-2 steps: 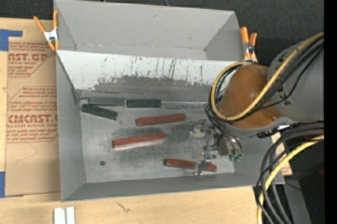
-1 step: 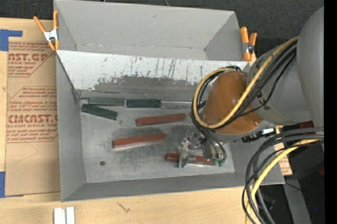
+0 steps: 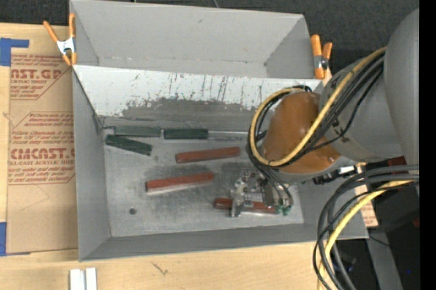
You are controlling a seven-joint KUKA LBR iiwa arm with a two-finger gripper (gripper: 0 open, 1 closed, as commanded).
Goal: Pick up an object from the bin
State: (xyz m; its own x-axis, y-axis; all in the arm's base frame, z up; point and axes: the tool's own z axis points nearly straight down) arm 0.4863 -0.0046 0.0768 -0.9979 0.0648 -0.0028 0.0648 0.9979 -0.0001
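My gripper (image 3: 253, 199) is down near the bin floor at the front right, under the orange wrist cover. It sits directly over a short red-brown bar (image 3: 223, 203) that lies flat along the front wall; the bar's left end sticks out from beneath it and the rest is hidden. A longer red-brown bar (image 3: 180, 182) lies just to the left. Another red-brown bar (image 3: 208, 155) lies farther back, above the gripper's left side.
Three dark green bars (image 3: 128, 143) (image 3: 184, 134) lie at the back left along the foot of the sloped rear wall. The arm and its looped yellow cables cover the bin's right side. Bare floor shows at the front left.
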